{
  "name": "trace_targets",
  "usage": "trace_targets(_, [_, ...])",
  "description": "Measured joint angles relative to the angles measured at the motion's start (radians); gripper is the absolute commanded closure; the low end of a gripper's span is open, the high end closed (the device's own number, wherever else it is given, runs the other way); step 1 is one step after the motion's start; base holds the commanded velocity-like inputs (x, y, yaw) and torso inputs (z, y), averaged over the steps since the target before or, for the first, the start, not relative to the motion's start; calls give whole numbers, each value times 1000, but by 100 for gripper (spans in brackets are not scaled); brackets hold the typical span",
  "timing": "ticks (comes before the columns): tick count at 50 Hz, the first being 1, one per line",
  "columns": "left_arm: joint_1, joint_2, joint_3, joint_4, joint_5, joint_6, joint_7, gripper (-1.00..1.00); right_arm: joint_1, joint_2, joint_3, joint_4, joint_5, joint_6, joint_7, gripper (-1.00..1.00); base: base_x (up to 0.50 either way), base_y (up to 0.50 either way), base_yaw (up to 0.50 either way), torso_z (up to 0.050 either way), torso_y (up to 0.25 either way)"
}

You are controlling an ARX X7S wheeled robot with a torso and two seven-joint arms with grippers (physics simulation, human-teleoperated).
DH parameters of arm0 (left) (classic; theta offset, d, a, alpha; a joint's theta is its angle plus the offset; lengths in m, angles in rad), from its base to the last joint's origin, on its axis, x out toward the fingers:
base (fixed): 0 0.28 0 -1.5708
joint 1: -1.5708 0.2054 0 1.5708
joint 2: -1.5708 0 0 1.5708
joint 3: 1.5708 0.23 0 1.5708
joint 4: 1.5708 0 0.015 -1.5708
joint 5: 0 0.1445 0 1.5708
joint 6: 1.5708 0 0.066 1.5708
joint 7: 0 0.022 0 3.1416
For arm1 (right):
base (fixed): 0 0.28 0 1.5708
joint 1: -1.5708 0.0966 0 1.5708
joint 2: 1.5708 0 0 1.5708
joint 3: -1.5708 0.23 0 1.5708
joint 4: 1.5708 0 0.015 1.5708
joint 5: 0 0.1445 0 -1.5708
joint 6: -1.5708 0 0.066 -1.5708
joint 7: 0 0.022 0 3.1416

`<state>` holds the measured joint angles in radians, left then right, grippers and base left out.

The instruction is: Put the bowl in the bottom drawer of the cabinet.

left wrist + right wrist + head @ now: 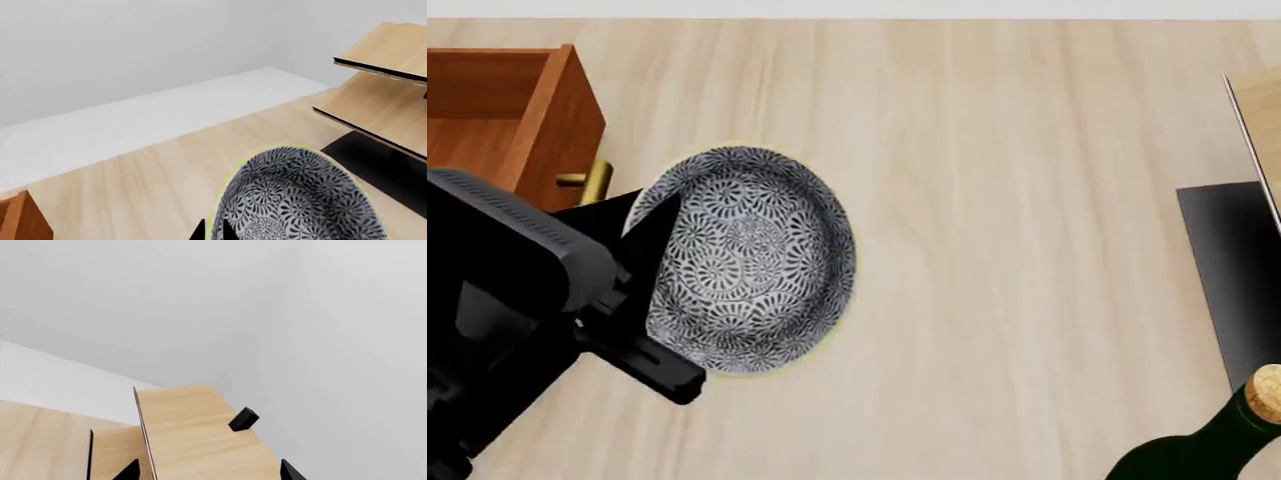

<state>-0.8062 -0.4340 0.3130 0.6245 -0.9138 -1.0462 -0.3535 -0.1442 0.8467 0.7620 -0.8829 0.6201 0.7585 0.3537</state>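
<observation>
The bowl (754, 262), blue-grey and white floral with a pale rim, is over the pale wood floor just right of the bottom drawer (554, 110). That drawer stands pulled open, its brass handle (585, 181) facing the bowl. My left gripper (654, 240) is shut on the bowl's left rim. In the left wrist view its two black fingertips (200, 233) straddle the rim of the bowl (300, 200), one outside and one inside. A corner of the reddish-brown cabinet (20, 220) shows there. My right gripper (208, 471) is open and empty, near the pale wood rack (193, 435).
A pale wood rack (387, 100) on a black base (1234, 280) stands at the right. A dark green bottle with a cork (1214, 440) is at the near right. White wall and a pale floor strip (133, 120) lie beyond the wood floor.
</observation>
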Motion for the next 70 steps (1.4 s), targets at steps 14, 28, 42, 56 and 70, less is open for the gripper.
trace_targets(14, [-108, 28, -32, -212, 73, 62, 6, 100, -3, -4, -7, 1, -3, -6, 1, -100, 0, 0, 0, 0, 0])
trace_targets(28, [-225, 88, -90, -553, 179, 188, -6, 100, -15, -10, 7, 0, -2, -11, -7, -100, 0, 0, 0, 0, 0])
trace_targets(42, [-305, 84, -111, -760, 295, 296, -47, 100, -23, -16, 10, 2, -7, -19, -11, -100, 0, 0, 0, 0, 0])
trace_targets(56, [-340, 100, -223, -903, 292, 353, -114, 100, -15, -10, 4, 0, 0, -13, -4, -100, 0, 0, 0, 0, 0])
trace_targets(70, [-326, 131, -330, -1021, 259, 436, -135, 100, -2, 4, -2, 5, 7, -8, -1, -100, 0, 0, 0, 0, 0])
